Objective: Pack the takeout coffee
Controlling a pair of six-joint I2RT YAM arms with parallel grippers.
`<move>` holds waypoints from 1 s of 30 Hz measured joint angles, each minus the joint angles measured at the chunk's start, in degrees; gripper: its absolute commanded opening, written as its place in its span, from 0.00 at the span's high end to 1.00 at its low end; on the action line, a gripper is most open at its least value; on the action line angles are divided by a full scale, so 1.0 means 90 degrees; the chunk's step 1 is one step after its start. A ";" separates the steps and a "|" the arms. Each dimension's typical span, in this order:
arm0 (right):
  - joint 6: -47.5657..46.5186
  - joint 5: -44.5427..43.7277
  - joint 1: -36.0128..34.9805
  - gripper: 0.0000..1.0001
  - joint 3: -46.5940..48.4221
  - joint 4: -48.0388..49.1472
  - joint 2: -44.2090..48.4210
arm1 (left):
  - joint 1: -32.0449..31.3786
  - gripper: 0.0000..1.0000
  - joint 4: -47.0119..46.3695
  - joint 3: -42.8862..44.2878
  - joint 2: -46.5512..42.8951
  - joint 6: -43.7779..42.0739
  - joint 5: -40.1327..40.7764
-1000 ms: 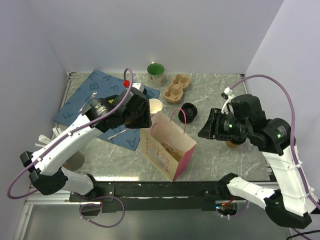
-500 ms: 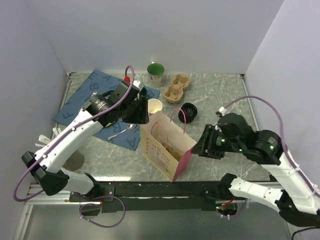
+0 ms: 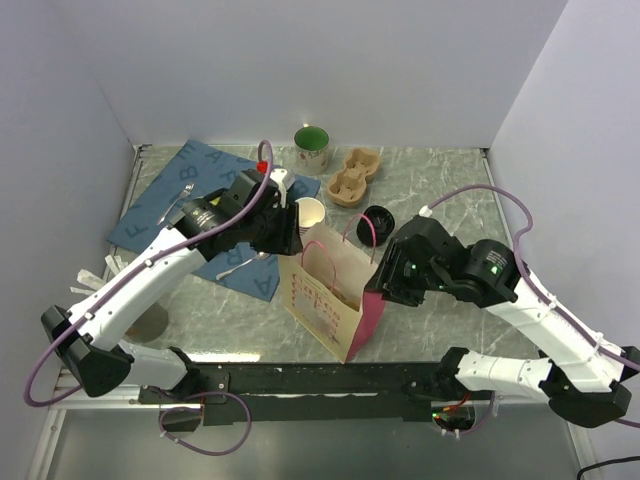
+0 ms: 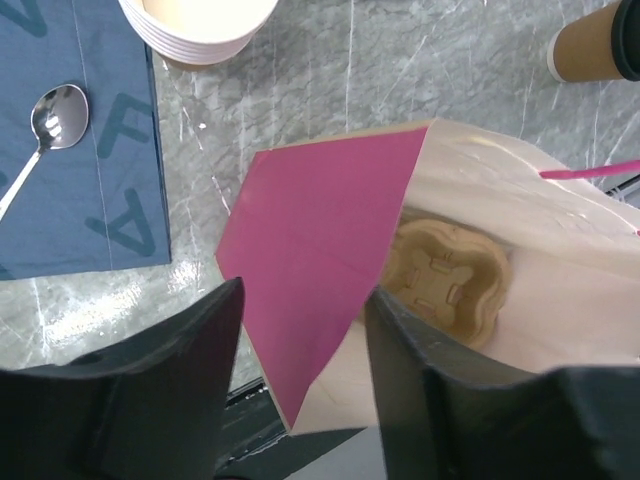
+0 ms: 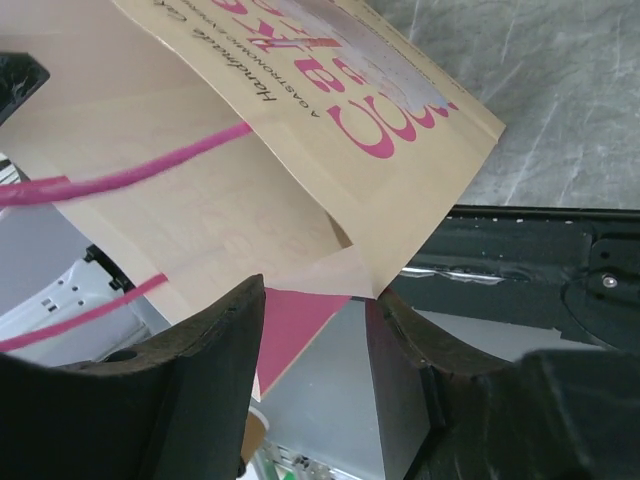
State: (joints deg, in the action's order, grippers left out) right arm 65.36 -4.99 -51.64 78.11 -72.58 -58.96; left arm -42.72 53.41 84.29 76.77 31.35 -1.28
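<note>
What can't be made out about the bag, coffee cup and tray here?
1. The coffee cup: left wrist view, lid cut off by the right edge; top view, hidden under the right arm.
2. The cup tray: left wrist view, one side hidden behind the bag and its pink wall.
3. The print on the bag: right wrist view, cut off by the top edge; top view, too small.

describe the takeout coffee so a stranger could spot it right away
Start at the open paper bag with pink sides on the marble table. In the left wrist view the takeout coffee stands on bare marble beyond the bag, top right corner. It alone is a brown cup with a black lid; the stacked cups are lidless, white inside.
</note>
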 measured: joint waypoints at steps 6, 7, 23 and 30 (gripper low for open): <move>0.0117 -0.0194 -0.0017 0.43 0.0211 -0.0274 -0.0041 | 0.0000 0.51 0.0005 -0.0056 -0.0177 -0.0051 0.0029; 0.0117 -0.0262 -0.0017 0.43 0.0299 -0.0345 -0.0046 | 0.0000 0.51 0.0010 -0.0056 -0.0194 -0.0036 0.0032; 0.0476 -0.0272 -0.0153 0.56 0.0027 -0.0478 0.0070 | 0.0000 0.51 0.0000 -0.0216 -0.0311 0.0163 -0.0068; 0.0277 -0.0653 -0.0153 1.00 0.0197 -0.0590 -0.0143 | 0.0000 0.93 -0.0095 -0.0342 -0.0313 0.0134 -0.0199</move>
State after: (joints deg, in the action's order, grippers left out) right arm 67.85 -10.87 -53.01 79.88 -77.89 -60.25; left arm -42.72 52.56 81.21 73.95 32.56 -3.07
